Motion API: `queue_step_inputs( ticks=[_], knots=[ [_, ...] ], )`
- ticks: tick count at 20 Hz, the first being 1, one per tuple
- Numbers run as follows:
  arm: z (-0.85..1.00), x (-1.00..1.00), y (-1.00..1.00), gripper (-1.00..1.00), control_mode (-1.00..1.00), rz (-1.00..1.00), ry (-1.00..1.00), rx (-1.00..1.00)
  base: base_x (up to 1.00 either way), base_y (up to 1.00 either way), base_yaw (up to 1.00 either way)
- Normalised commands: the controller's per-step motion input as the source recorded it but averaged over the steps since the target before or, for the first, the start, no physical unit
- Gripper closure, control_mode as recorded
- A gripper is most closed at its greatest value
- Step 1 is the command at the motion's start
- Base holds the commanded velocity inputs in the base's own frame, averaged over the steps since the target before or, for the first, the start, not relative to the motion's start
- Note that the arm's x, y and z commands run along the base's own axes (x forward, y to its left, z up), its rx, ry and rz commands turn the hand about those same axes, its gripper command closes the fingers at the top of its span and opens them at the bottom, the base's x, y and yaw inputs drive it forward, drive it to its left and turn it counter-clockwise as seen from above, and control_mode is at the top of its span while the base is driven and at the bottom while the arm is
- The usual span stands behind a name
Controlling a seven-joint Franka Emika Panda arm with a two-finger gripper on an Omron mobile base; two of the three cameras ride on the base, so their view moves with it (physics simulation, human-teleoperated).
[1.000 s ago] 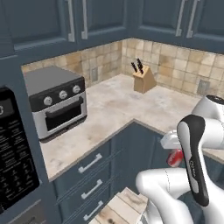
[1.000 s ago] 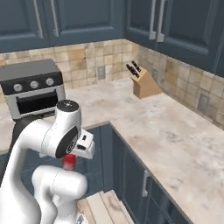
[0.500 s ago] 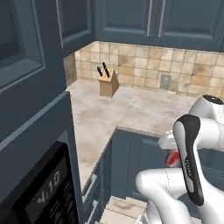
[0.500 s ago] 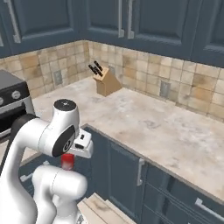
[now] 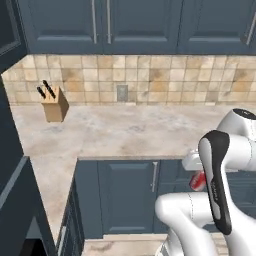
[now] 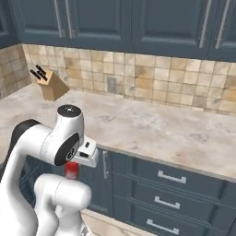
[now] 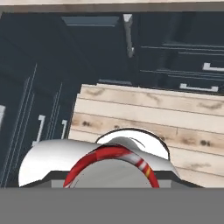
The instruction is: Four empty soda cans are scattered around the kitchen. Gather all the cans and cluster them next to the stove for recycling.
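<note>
Hand view: red can point(image 7: 111, 168) clamped in hand, above wood floor point(image 7: 175, 113).

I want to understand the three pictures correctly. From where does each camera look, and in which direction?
Left base view: behind the arm's left, facing the counter and knife block; arm at lower right.
Right base view: behind its right, same counter and block; arm at lower left.
Hand view: looks down past the red can at floor and drawers.
All three show that can.
</note>
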Motion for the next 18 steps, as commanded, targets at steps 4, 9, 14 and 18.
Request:
queue_step_inputs(
  ticks=[4,9,14,18],
  knots=[
    [0.00,0.00,0.00,1.00,1.00,0.00,0.00,0.00,-0.19,-0.72,-0.43],
    [0.00,0.00,0.00,1.00,1.00,0.00,0.00,0.00,-0.01,-1.00,-0.15],
    [0.00,0.00,0.00,1.00,1.00,0.00,0.00,0.00,0.00,-1.00,0.00],
    [0.00,0.00,0.00,1.00,1.00,0.00,0.00,0.00,0.28,-1.00,-0.13]
  ],
)
